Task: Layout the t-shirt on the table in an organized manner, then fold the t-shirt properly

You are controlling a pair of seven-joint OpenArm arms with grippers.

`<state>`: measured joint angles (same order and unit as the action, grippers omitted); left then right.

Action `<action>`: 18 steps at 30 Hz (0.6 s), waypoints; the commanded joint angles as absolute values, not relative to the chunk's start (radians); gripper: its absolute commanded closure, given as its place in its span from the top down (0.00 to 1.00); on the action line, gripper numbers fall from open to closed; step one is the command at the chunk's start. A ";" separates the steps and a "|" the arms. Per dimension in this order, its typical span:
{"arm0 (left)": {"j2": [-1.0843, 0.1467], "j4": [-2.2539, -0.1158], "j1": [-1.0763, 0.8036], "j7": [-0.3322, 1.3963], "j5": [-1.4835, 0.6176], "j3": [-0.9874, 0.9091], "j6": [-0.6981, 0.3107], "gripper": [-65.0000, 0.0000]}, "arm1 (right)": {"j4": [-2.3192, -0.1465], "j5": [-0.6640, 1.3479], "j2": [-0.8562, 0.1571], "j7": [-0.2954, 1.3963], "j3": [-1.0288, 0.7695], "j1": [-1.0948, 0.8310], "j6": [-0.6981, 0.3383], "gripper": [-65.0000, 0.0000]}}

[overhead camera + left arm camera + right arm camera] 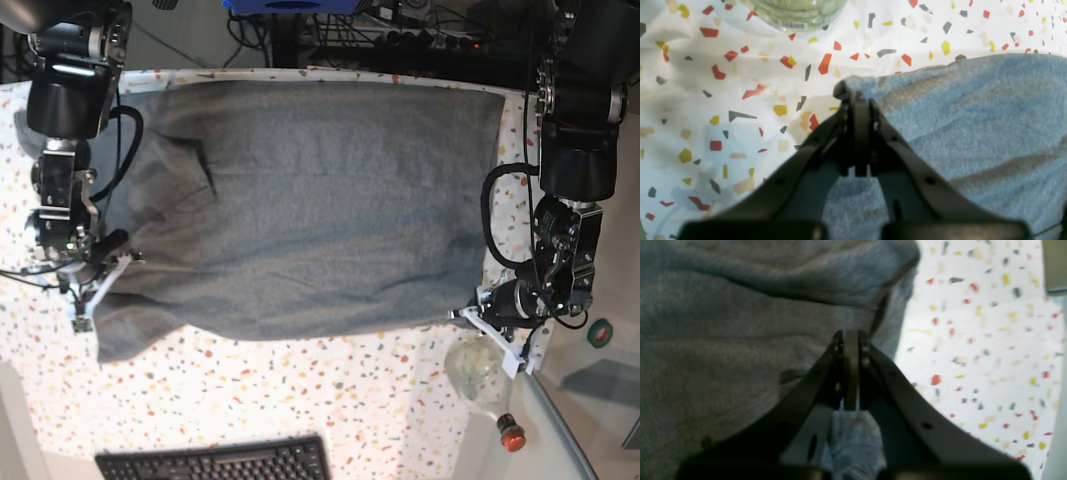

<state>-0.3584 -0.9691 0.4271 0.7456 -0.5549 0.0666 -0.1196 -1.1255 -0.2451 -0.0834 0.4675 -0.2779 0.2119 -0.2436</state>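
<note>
Left tool (pixel 858 100) pinches t-shirt (pixel 310 210) corner; right tool (pixel 850 340) clamps opposite edge.

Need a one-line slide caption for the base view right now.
Both pincers, left and right, pinch corners of the grey t-shirt spread across the speckled table.

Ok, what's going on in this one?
Two arms are laying a grey t-shirt flat on the speckled table. The left gripper is shut on one corner of the t-shirt, near a glass bottle, and the right gripper is shut on the t-shirt's edge at the opposite end. The t-shirt lies spread between them, mostly flat with a few wrinkles. No fold has been made yet. A keyboard sits at the table's near edge.
</note>
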 commanded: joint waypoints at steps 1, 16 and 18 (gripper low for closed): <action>-0.381 -0.984 0.455 0.730 -0.564 0.061 -0.124 0.00 | -1.122 -0.243 -0.088 0.440 -0.278 0.252 -0.239 0.00; -0.394 -0.984 0.455 0.730 -0.564 0.061 -0.124 0.00 | -0.908 -0.246 -0.154 0.433 -0.280 0.308 -0.237 0.00; -0.394 -0.984 0.447 0.730 -0.564 0.061 -0.124 0.00 | -0.897 -0.246 -0.159 0.433 -0.282 0.306 -0.237 0.00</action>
